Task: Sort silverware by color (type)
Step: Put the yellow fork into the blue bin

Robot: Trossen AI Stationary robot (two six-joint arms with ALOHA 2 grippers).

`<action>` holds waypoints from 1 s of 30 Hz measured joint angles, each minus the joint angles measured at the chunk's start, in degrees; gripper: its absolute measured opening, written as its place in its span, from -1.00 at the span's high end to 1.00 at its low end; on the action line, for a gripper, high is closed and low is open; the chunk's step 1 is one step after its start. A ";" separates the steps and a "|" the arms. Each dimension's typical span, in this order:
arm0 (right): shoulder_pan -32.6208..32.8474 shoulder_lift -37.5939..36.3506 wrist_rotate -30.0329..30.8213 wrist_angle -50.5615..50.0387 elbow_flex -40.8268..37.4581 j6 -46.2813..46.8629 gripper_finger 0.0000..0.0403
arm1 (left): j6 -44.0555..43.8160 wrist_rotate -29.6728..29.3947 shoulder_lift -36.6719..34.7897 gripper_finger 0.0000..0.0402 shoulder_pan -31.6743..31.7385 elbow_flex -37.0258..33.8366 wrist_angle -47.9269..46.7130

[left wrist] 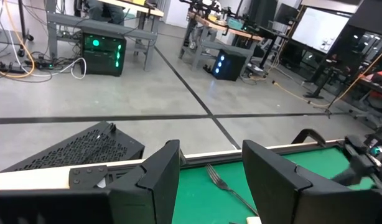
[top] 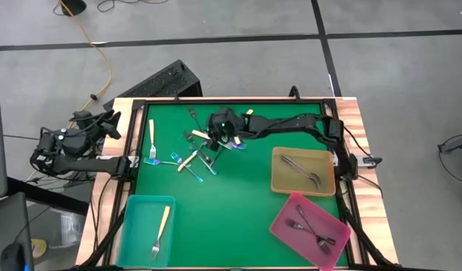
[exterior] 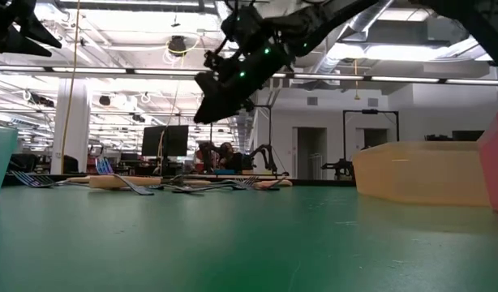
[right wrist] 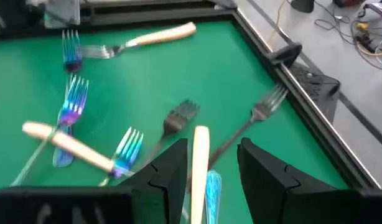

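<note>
High view, left to right: left arm parked off the bench's left edge, left gripper [top: 109,120] raised, fingers apart, empty. Teal tray [top: 133,226] at front-left corner holding one cream-handled fork [top: 161,229]. Loose pile of silverware [top: 193,154] on the green mat toward the back edge, left of centre: cream, dark and iridescent forks overlapping. Right arm stretched low across the mat from the right edge, right gripper [top: 223,137] hovering above the pile's right end, fingers parted, nothing grasped. Tan tray [top: 280,181] with dark forks at right; pink tray [top: 280,226] at front-right with more.
</note>
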 joint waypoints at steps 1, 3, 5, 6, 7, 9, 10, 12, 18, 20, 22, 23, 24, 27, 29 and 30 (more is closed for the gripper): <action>-0.24 0.34 -0.06 -0.09 -0.01 -0.02 0.21 | 0.00 0.00 -0.02 0.21 0.00 0.00 0.00; -0.54 1.04 -0.45 -1.89 -0.48 -0.40 0.21 | 0.00 -0.02 -0.02 0.21 0.00 0.00 0.00; -0.39 3.16 -0.54 2.12 -0.15 -1.30 0.21 | 0.00 -0.01 -0.02 0.21 0.00 -0.02 0.00; -0.40 3.35 -0.96 2.37 -0.15 -1.47 0.21 | 0.00 -0.02 -0.02 0.21 0.00 -0.02 0.00; -0.49 3.35 -1.23 1.27 -0.33 -1.52 0.21 | 0.00 -0.03 -0.02 0.21 0.00 -0.02 0.00; -0.59 4.70 -1.43 3.88 -0.17 -1.60 0.21 | 0.00 -0.02 -0.02 0.21 0.00 -0.02 -0.02; -0.61 5.65 -1.49 4.90 0.02 -1.53 0.21 | 0.00 -0.04 -0.02 0.21 0.00 -0.02 -0.02; -0.95 6.22 -1.52 2.97 -0.42 -1.10 0.21 | 0.00 -0.07 -0.02 0.21 0.00 -0.02 -0.04; -1.60 8.93 -1.34 1.96 -0.31 1.11 0.21 | 0.00 -0.04 -0.02 0.21 0.00 -0.02 -0.04; -1.50 9.01 -1.46 1.01 -0.29 0.12 0.21 | 0.00 -0.04 -0.02 0.21 0.00 -0.02 -0.04; -1.43 9.01 -1.30 0.59 -0.27 -0.02 0.21 | 0.00 0.13 -0.02 0.21 0.00 -0.02 -0.04; -1.41 8.97 -1.30 0.11 -0.27 -0.02 0.21 | 0.00 0.16 -0.02 0.21 0.00 -0.02 -0.04; -1.47 8.87 -1.32 -0.26 -0.27 -0.02 0.21 | 0.00 0.15 -0.02 0.21 0.00 -0.02 -0.04; -1.49 8.77 -1.41 -0.10 -0.27 0.26 0.21 | 0.00 0.17 -0.02 0.21 0.00 -0.02 -0.04; -1.28 8.75 -1.30 -0.08 -0.20 1.92 0.21 | 0.00 0.17 -0.02 0.21 0.00 -0.02 -0.04; -1.24 8.75 -1.34 -0.81 0.11 3.35 0.21 | 0.00 0.18 -0.02 0.21 0.00 -0.02 -0.04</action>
